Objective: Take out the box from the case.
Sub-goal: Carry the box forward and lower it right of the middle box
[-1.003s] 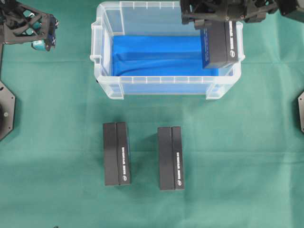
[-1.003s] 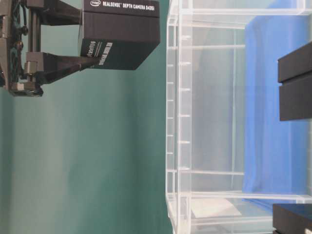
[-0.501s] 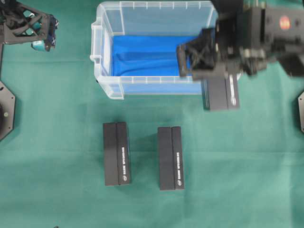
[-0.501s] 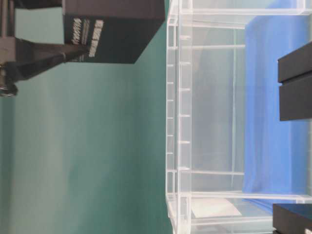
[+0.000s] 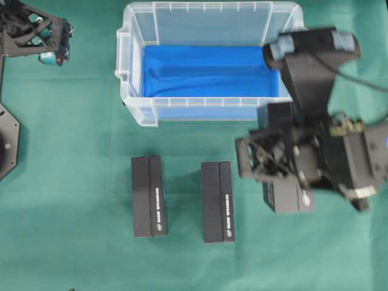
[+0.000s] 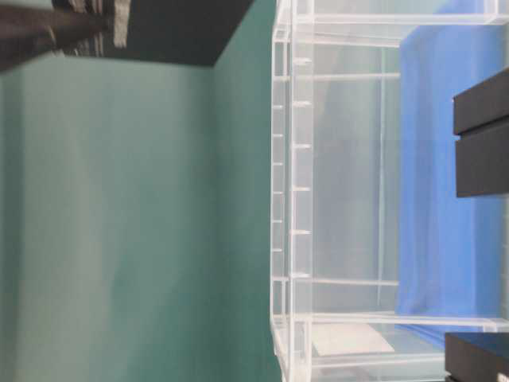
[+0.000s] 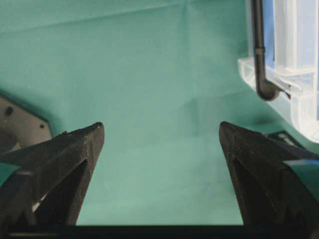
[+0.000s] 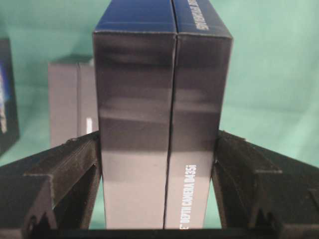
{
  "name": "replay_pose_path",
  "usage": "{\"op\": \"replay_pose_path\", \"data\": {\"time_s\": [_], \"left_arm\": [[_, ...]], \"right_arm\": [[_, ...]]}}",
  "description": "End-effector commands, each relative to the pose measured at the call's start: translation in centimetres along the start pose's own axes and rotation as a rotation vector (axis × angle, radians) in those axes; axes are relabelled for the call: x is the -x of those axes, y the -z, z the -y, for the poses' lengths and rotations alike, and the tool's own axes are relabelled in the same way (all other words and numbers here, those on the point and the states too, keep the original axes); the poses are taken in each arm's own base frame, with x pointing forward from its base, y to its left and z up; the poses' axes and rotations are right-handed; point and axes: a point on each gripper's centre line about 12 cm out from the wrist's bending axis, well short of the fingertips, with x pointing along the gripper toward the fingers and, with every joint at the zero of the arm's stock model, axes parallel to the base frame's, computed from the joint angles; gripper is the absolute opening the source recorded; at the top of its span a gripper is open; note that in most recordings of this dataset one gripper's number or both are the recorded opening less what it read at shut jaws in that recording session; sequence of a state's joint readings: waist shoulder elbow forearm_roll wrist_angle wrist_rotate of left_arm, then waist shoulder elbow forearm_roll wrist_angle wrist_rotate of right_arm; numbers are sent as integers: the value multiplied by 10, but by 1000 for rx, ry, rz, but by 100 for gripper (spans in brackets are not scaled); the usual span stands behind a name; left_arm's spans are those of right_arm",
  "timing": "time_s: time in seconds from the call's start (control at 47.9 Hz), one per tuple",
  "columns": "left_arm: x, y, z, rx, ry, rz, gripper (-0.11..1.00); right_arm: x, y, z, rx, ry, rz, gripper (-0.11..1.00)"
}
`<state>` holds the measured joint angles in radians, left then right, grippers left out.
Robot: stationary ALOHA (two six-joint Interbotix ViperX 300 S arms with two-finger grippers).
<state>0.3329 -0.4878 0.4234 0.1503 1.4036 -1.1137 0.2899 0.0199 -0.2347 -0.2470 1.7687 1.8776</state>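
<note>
While the right gripper (image 8: 162, 164) pinches a black box (image 8: 162, 99) between its two fingers (image 8: 75, 164), that box hangs outside the case (image 5: 209, 110), over the green cloth (image 5: 79, 170) toward the cloth's right edge, in front of the case's near right corner. From overhead the arm covers most of it — only the far and lower ends of the box (image 5: 290, 197) show past the gripper (image 5: 267, 163), w/ a thin line of white print along one side. The right wrist view shows the box's seam running down its middle and white lettering on the right half; both finger pads press its flanks. Whether the box rests on the cloth or hangs above it can't be told, since the table-level view is blurred and catches only a dark corner of it at the top edge.

The case sits at the far middle of the cloth, blue lining (image 5: 209, 71) bare inside. Two more black boxes lie flat side by side near the cloth's middle: the left-hand one (image 5: 149, 196) and the right-hand one (image 5: 218, 202), apart from each other and from the case.

The left gripper (image 7: 159, 144) is at the far left corner — jaws spread wide, nothing between them, just green cloth below and the case's rim at the right edge of its wrist view.
</note>
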Motion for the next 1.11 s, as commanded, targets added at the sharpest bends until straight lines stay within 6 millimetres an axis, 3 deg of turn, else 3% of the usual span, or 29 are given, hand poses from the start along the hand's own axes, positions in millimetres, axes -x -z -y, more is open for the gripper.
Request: {"op": "replay_pose_path", "data": {"time_s": [0.0, 0.251, 0.668, 0.877, 1.086], "left_arm": [[7, -1, -2, 4, 20, 11, 96], [6, 0, -4, 6, 18, 10, 96], [6, 0, -4, 5, 16, 9, 96], [6, 0, -3, 3, 17, 9, 96], [6, 1, -4, 3, 18, 10, 96]], "right_arm": [[17, 7, 10, -9, -38, -12, 67], [19, 23, 13, -14, -38, -28, 67], [14, 26, 13, -10, -26, -24, 67], [-15, 35, 11, 10, 1, -13, 66], [-65, 52, 12, -11, -12, -50, 66]]}}
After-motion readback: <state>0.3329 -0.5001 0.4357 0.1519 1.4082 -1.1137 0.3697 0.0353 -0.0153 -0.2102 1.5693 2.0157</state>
